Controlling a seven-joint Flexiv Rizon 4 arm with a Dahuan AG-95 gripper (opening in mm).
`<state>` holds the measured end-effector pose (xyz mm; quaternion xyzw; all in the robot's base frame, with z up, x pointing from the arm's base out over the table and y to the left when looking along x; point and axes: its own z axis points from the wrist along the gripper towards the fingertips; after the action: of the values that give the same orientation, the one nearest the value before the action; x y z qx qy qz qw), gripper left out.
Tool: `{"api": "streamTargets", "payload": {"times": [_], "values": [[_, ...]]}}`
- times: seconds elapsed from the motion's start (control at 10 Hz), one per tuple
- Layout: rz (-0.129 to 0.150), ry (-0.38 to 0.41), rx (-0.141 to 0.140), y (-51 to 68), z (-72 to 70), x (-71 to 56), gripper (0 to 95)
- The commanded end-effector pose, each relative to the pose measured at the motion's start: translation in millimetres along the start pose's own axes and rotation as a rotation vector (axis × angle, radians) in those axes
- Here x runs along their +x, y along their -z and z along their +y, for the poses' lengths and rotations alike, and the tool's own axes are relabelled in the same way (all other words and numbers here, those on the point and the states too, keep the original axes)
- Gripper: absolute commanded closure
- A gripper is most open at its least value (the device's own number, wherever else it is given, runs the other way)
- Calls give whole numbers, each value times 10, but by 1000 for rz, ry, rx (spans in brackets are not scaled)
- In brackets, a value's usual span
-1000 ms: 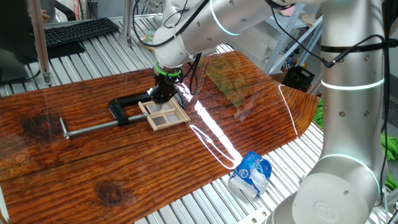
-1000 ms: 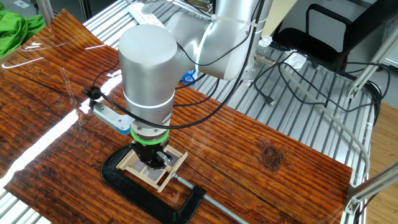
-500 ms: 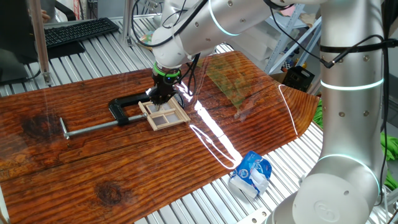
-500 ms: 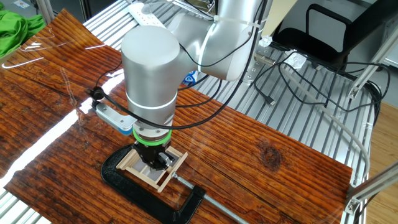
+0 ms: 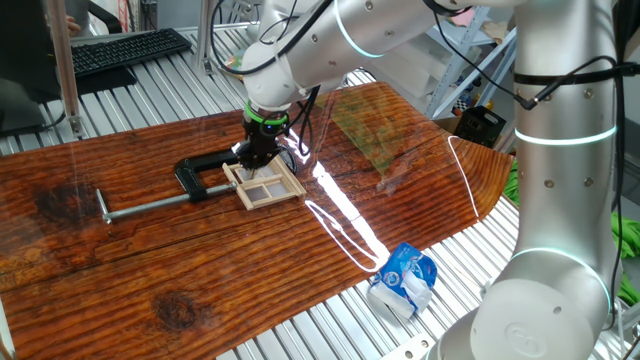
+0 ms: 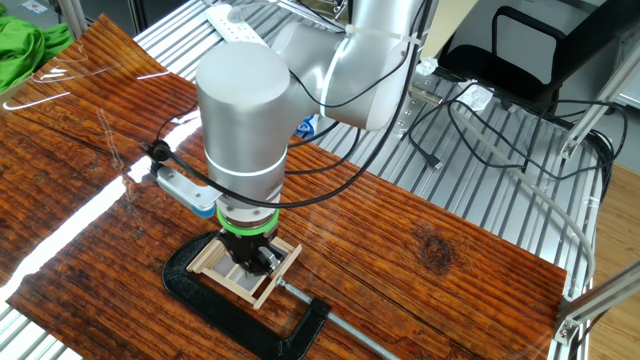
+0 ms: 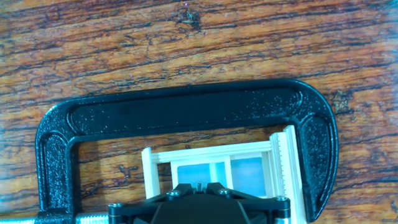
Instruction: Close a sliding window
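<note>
The sliding window (image 5: 267, 184) is a small pale-wood frame with panes, lying flat on the dark wooden table inside the jaws of a black C-clamp (image 5: 198, 168). My gripper (image 5: 256, 157) points straight down onto the window's far-left part, fingertips together and touching it. In the other fixed view the gripper (image 6: 250, 262) stands on the window (image 6: 286, 256) and hides its middle; the clamp (image 6: 228, 314) curves round its near side. In the hand view the shut fingertips (image 7: 198, 186) rest on the window (image 7: 250, 169), with the clamp's black C-frame (image 7: 186, 106) arching over it.
The clamp's long silver rod (image 5: 140, 205) runs left along the table. A blue and white bag (image 5: 403, 279) lies off the table's near right edge. A keyboard (image 5: 125, 48) sits at the back left. A green cloth (image 6: 25, 50) lies beyond the table.
The gripper has shifted slightly along the window, leftward in the one fixed view, staying down on it. The clamp has not moved.
</note>
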<state>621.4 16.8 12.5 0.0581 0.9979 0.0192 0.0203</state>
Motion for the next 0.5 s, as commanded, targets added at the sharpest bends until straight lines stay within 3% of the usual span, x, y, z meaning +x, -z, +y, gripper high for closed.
{"api": "streamTargets", "payload": {"times": [0.1,0.5], "values": [[1,-7,1,5,20,8,950],[-5,-17,-2,-9,52,5,950]]}}
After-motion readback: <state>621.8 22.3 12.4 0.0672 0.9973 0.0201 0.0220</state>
